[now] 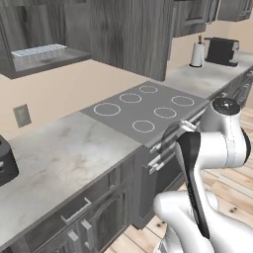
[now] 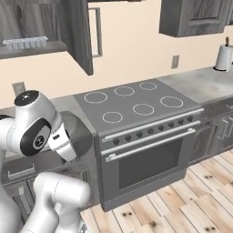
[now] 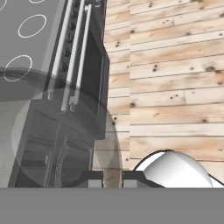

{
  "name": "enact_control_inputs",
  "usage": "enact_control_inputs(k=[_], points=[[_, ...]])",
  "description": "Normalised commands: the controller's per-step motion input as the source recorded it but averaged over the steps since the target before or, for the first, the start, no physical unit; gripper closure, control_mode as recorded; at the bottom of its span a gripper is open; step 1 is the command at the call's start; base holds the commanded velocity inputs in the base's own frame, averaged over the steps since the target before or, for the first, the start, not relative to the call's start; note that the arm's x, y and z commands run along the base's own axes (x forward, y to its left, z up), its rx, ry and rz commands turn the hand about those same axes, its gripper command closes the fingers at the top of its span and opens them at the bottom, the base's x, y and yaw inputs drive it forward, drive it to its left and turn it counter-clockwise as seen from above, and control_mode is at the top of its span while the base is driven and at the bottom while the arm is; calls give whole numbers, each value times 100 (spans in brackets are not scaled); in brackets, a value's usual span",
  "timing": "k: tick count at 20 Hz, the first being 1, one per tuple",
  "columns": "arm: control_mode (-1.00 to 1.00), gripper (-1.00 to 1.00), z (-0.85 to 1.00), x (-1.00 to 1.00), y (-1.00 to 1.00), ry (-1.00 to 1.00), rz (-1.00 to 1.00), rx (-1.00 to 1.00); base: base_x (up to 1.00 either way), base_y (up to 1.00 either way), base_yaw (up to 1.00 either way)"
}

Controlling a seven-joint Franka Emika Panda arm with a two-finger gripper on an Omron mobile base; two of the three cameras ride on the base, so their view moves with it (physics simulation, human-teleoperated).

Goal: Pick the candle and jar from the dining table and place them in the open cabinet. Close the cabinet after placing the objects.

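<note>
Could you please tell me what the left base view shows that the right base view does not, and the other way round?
Left base view: a dark toaster at the counter's left edge and a dark coffee machine far right.
Right base view: the oven door seen head-on, a second wall outlet right of the stove, and the grey jar at the arm's end.
Both: the cooktop, the open cabinet with its clear tray, and the paper towel roll.
</note>
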Motion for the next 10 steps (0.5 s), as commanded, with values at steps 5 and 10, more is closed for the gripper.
enact_control_inputs(k=[5, 10], points=[[100, 100, 0, 0, 0, 0, 0, 0, 12, 38, 3], [100, 100, 0, 0, 0, 0, 0, 0, 18, 41, 5]])
